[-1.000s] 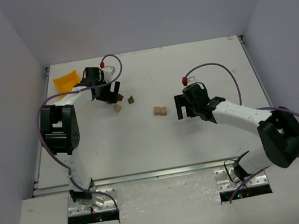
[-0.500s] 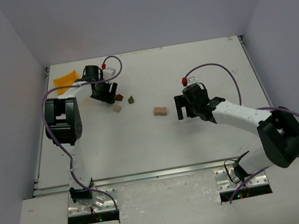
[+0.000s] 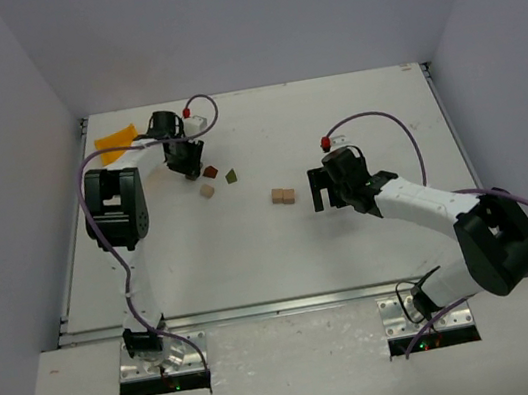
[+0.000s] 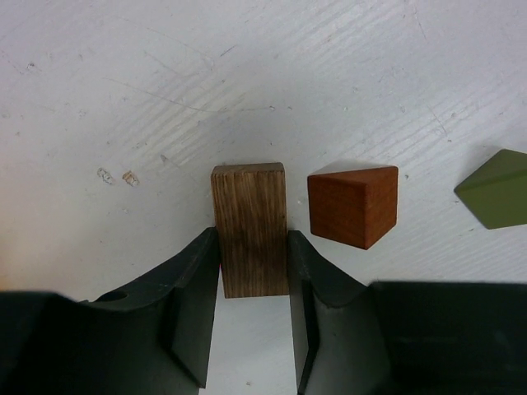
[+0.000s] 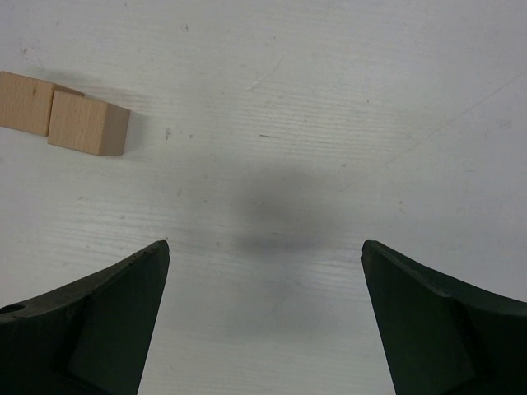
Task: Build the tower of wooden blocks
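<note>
Currently my left tool has its jaws pressed against both long sides of the dark brown block. I read that as a grip, though the block looks to be resting on the table. Its long axis runs straight out along the fingers, away from the wrist, with roughly half of it past the tips. The red block sits just beside it, off the tool's right finger, and the olive block lies further right.

My right tool hangs wide open and empty. The pair of tan blocks, touching side by side, lies ahead and to the left of its jaws. No tower stands yet, and I judge that pair to be its base.

Seen from above, the pair is well apart from the left tool, off toward the right arm, with a single tan block between them. The carry goes that way, and I'd lift first so as not to knock the red block.
</note>
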`<action>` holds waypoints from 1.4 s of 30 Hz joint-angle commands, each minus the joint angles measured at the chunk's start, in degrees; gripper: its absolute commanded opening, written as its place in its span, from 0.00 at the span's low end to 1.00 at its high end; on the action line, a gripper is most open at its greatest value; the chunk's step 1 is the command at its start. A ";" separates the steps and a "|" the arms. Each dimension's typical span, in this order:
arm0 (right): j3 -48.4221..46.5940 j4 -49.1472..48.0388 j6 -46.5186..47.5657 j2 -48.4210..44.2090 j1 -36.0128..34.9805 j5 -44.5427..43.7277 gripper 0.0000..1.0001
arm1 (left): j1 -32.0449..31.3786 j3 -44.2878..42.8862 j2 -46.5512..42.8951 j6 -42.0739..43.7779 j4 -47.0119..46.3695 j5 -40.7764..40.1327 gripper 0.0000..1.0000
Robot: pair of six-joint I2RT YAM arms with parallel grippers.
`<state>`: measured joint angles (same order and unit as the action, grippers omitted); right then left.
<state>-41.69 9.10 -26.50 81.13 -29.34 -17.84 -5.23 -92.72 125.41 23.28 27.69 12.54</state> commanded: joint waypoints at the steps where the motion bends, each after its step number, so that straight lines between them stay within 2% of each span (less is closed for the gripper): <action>1: -1.03 -1.28 0.57 0.09 0.33 -0.44 0.99 | -0.31 -1.93 0.90 0.37 0.17 1.45 0.15; 4: -0.93 -1.28 0.61 -0.11 0.33 -0.61 0.99 | -0.32 -2.40 -1.76 0.10 -0.56 1.40 0.00; 8: -0.67 -1.19 0.92 -0.59 0.33 -0.70 0.99 | -0.57 -5.22 -6.94 0.69 -0.50 4.69 0.00; 11: -0.11 -0.23 0.09 -1.96 0.33 -1.82 0.99 | -1.95 -6.63 -11.92 3.87 -0.35 11.17 0.00; 13: 0.68 1.44 -1.38 -4.90 0.33 -4.06 0.99 | -6.54 -6.17 -16.64 9.81 -0.11 13.27 0.00; 19: 3.86 6.43 -3.27 -14.52 0.33 -9.14 0.99 | -18.20 -0.26 -22.02 27.57 1.20 14.91 0.00; 24: 4.68 15.88 -6.06 -21.73 0.50 -16.17 0.99 | -20.24 1.53 -20.18 33.38 4.91 19.50 0.00; 30: 6.45 19.23 -5.36 -29.01 0.51 -14.59 0.99 | -23.15 3.81 -17.78 38.45 5.48 19.50 0.00; 37: 7.51 20.53 -4.60 -30.56 0.53 -12.10 0.99 | -28.72 -0.18 -10.72 42.86 11.57 12.02 0.00; 42: 8.21 20.60 -4.52 -30.08 0.51 -12.22 0.99 | -30.10 -1.24 -9.50 43.96 12.71 12.07 0.00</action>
<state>-33.83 29.50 -30.79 51.09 -28.99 -29.52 -34.71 -90.49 116.05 64.01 39.13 24.44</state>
